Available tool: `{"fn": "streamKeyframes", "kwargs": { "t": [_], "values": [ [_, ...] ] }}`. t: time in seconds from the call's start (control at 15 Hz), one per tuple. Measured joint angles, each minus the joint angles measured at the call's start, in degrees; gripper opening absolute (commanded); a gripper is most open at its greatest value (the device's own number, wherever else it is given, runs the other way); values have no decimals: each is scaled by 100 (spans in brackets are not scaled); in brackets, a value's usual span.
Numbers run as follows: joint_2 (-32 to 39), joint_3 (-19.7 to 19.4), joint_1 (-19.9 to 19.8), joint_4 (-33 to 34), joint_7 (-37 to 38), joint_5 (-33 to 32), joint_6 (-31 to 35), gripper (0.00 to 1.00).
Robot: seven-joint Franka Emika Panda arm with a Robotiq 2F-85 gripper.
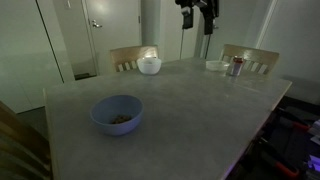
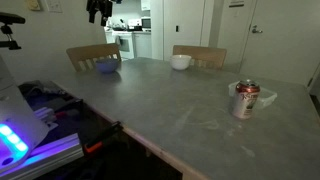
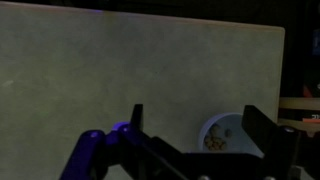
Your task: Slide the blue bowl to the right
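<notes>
Claw [image 1: 196, 18] spread wide, high above table [image 1: 200, 100], blue bowl [image 1: 117, 113] far below.

Below the raised gripper [image 1: 197, 22], the table [image 1: 190, 110] lies bare all round the blue bowl [image 1: 117, 114]. A white bowl [image 1: 149, 65], dish [image 1: 217, 66] and can [image 1: 236, 67] stand along one edge, well apart from it.

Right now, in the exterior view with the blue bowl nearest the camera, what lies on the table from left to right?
blue bowl → small white bowl → shallow white dish → can
</notes>
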Motion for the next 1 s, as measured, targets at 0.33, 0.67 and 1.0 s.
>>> {"fn": "streamKeyframes", "kwargs": {
  "t": [0.33,0.67,1.0],
  "values": [
    [0,0,0,0,0,0,0,100],
    [12,0,0,7,6,-26,-6,100],
    [239,22,0,196,71,-35,-2,100]
  ]
}}
